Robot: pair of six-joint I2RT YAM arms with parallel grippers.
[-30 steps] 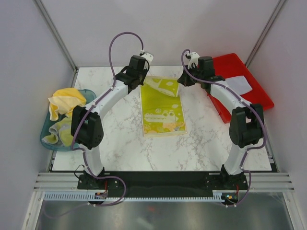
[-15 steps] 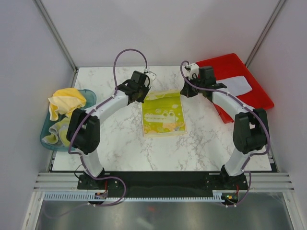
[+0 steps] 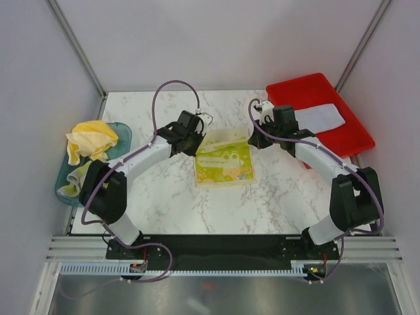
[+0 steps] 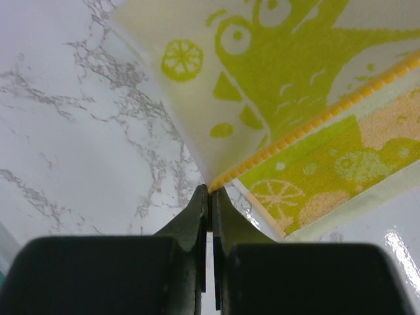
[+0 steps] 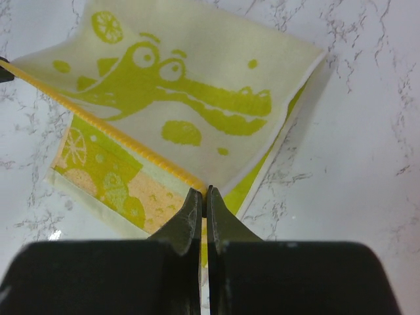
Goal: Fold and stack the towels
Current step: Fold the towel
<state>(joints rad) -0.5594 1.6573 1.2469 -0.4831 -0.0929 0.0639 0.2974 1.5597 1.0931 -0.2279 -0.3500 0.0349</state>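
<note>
A lime-green towel with a crocodile print (image 3: 224,158) lies on the marble table, its far half lifted and folded toward the near edge. My left gripper (image 3: 201,138) is shut on the towel's left far corner (image 4: 220,180). My right gripper (image 3: 252,136) is shut on the right far corner (image 5: 203,187). Both hold the yellow-trimmed edge above the lower layer. The towel's pale crocodile-print side shows in the left wrist view (image 4: 275,72) and in the right wrist view (image 5: 190,98). A folded pale towel (image 3: 319,117) lies in the red tray (image 3: 295,88).
A teal basket (image 3: 62,187) at the left edge holds crumpled yellow towels (image 3: 88,141). The red tray stands at the back right. Bare marble (image 3: 170,203) lies in front of the green towel.
Both grippers have pulled the towel's far edge toward the near side, folding it over itself. The visible towel has shortened to about half its length.
</note>
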